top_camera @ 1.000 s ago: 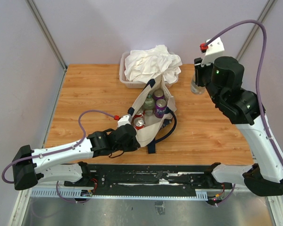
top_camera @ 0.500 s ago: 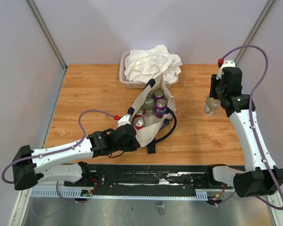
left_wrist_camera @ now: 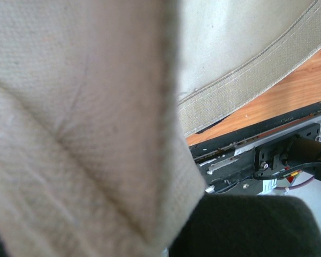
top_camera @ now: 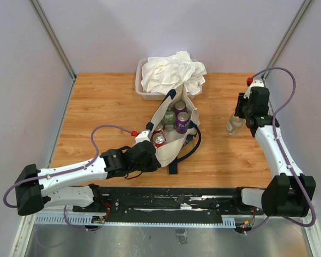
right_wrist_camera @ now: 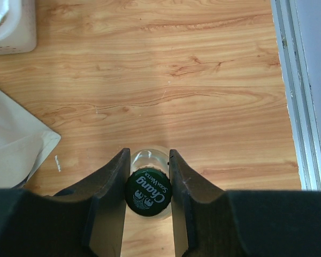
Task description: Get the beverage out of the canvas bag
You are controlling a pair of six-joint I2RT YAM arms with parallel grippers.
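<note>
- Top view: right pincer [top_camera: 236, 119] grasps the bottle [top_camera: 232, 127] low over the surface [top_camera: 96, 107], well apart from the bag [top_camera: 168, 145]. Left pincer [top_camera: 150, 157] is clenched on the bag's corner.
- Left wrist: canvas fills the view.
- Right wrist: bottle's clamped at the top. Lower it upright, then let go!

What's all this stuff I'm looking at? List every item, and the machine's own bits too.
canvas bag: one, cream with navy handles, middle of the table, open on top
cans: at least four, purple, red, standing inside the bag
bottles: two, one clear glass with dark green cap, right side of the table, outside the bag, the other inside it
tub: one, clear, far edge behind the bag
white cloth: one heap, white, piled in the tub
table: one, light wood
left end effector: black, shut on the bag's near left corner
right end effector: black, shut on the bottle's top
</note>
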